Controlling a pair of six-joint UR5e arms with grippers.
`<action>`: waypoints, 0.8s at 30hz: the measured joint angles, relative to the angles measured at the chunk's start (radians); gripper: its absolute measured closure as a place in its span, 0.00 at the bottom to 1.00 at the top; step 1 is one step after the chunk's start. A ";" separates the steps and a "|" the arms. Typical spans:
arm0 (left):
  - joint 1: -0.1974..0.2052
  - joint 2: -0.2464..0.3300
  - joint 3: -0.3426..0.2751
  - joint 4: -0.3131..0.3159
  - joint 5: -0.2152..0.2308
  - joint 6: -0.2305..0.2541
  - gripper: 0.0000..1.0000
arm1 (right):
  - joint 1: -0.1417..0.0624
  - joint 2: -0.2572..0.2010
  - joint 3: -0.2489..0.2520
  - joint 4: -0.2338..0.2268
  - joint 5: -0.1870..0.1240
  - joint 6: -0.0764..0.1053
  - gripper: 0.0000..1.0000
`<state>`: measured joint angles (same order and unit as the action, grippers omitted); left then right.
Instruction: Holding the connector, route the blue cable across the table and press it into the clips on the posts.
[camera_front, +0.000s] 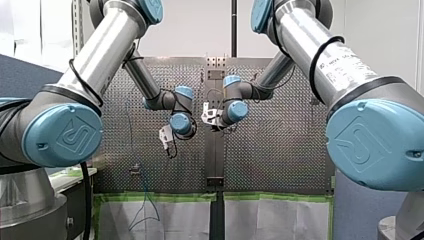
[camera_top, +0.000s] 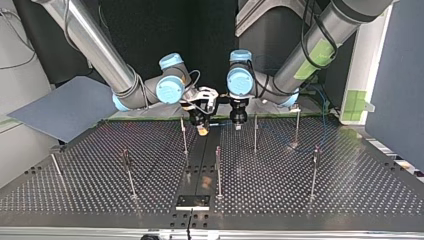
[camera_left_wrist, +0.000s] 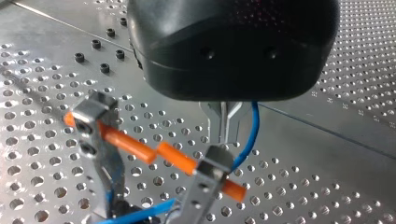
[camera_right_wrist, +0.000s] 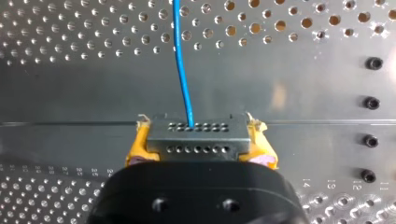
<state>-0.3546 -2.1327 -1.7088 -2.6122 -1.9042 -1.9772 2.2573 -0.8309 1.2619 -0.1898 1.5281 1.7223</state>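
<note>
Right gripper (camera_right_wrist: 201, 140) clamped on the connector (camera_right_wrist: 196, 134), blue cable (camera_right_wrist: 182, 60) running ahead over the surface (camera_right_wrist: 289, 93). Left gripper (camera_left_wrist: 224, 128) closed, cable just beside it. Step: start of routing, judged. Next: carry cable to nearest post (camera_top: 184, 136), lower into clip.

Pale wall (camera_front: 190, 30), dark blue partition (camera_top: 395, 75)

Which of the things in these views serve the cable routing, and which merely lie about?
In use: thin blue cable; grey multi-hole connector, held in my right pincer; thin metal posts.
Idle: flat blue-grey board; green tape strips.
</note>
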 joint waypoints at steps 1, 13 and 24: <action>0.000 0.000 0.000 0.000 0.000 0.000 1.00 | 0.000 0.000 0.000 0.000 0.000 -0.001 1.00; -0.003 0.071 0.008 -0.076 -0.003 -0.011 1.00 | -0.003 -0.054 0.000 0.036 -0.001 0.007 1.00; -0.008 0.119 0.007 -0.143 -0.018 -0.007 1.00 | -0.016 -0.139 0.000 0.054 -0.001 0.020 1.00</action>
<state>-0.3626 -2.0140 -1.7015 -2.7552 -1.9226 -1.9843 2.2414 -0.9698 1.2620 -0.1358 1.5274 1.7426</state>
